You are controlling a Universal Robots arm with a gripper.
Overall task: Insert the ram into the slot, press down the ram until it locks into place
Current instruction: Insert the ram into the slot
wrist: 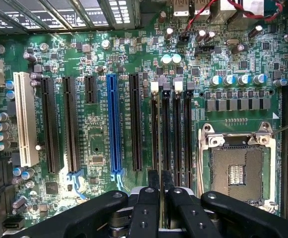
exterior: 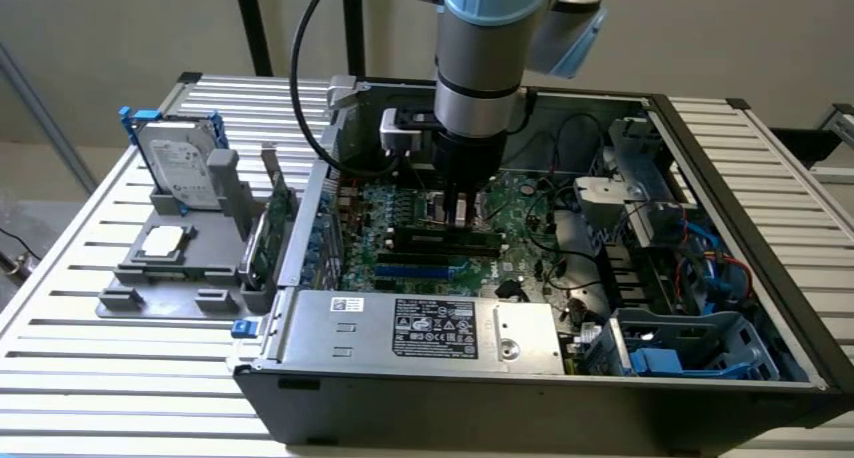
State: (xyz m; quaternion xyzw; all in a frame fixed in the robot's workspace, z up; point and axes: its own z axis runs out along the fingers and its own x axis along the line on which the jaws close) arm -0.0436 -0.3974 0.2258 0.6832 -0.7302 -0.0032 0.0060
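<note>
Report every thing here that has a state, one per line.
Case: open, lying on its side.
Memory slots: one has a RAM stick standing in it, the others look empty.
Gripper: low inside the case, over about the middle of the memory slots.
Blue slot: empty.
White slot: empty.
CPU socket: empty, contacts bare.
Hard drive: upright in the grey fixture, outside the case.
Green card: upright on that fixture.
</note>
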